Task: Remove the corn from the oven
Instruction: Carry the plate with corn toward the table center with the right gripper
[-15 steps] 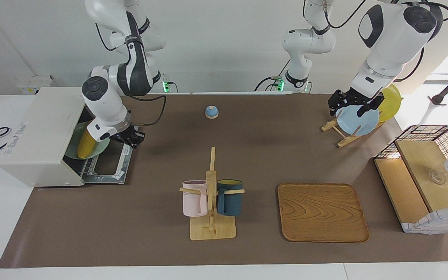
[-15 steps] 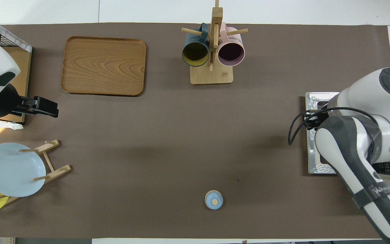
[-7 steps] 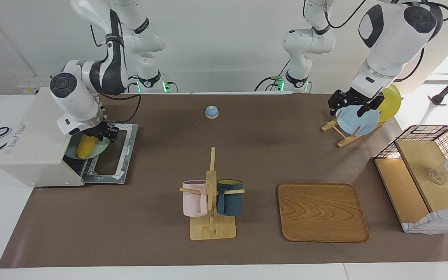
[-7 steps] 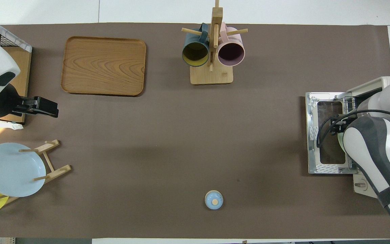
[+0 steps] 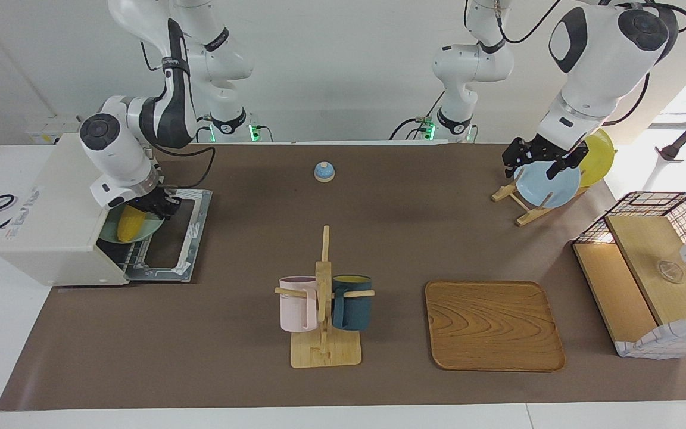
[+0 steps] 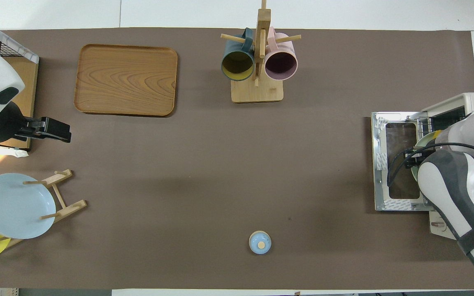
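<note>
One corn (image 5: 129, 222) in one oven (image 5: 57, 208), right fingers (image 5: 161, 207) clamped on its plate, left fingers (image 5: 538, 159) wide.

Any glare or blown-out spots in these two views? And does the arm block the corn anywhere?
Facing view: daylight from the left arm's end washes out the table edge by the wire basket; the corn shows on a green plate in the oven, with the right gripper at it. Overhead view: a sunlit patch by the plate rack; the right arm hides nearly all the corn.
</note>
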